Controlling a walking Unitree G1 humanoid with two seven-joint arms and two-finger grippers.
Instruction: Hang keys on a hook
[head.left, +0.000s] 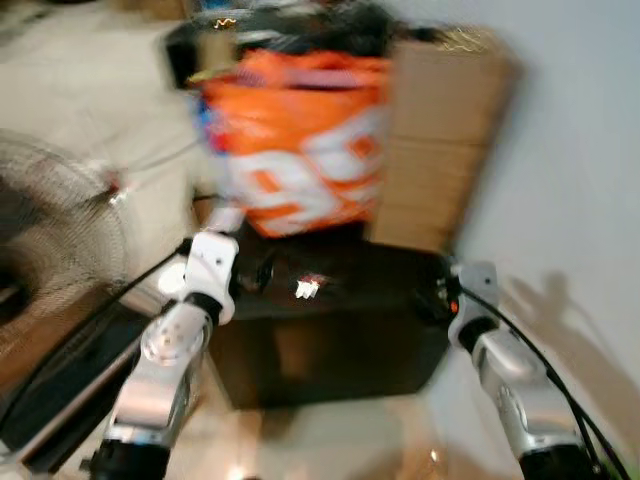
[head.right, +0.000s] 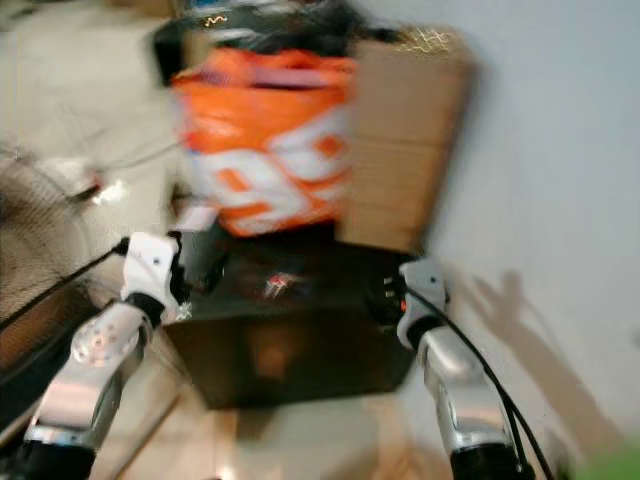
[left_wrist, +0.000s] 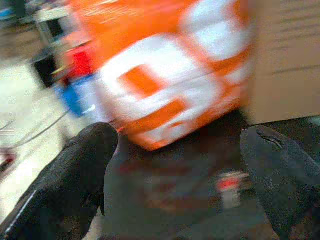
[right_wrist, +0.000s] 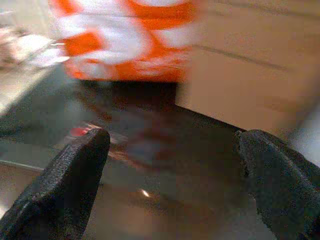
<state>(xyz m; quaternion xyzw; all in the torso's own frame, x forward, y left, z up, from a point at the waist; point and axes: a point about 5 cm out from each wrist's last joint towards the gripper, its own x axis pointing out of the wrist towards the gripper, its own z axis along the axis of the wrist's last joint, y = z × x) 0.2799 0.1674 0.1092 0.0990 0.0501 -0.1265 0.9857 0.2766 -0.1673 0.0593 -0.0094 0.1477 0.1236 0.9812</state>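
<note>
The frames are blurred by motion. A small white and red bunch, seemingly the keys (head.left: 307, 288), lies on top of a low dark cabinet (head.left: 370, 330). My left gripper (left_wrist: 180, 150) is open over the cabinet's left part, with the keys (left_wrist: 231, 186) just ahead, close to one finger. My right gripper (right_wrist: 175, 145) is open over the cabinet's right part, and the keys (right_wrist: 82, 131) lie off to one side of it. Neither gripper holds anything.
An orange and white bag (head.left: 300, 140) stands at the back of the cabinet, with a tall cardboard box (head.left: 440, 140) to its right. A round fan (head.left: 50, 230) is on the left, and a pale wall (head.left: 580, 150) runs along the right.
</note>
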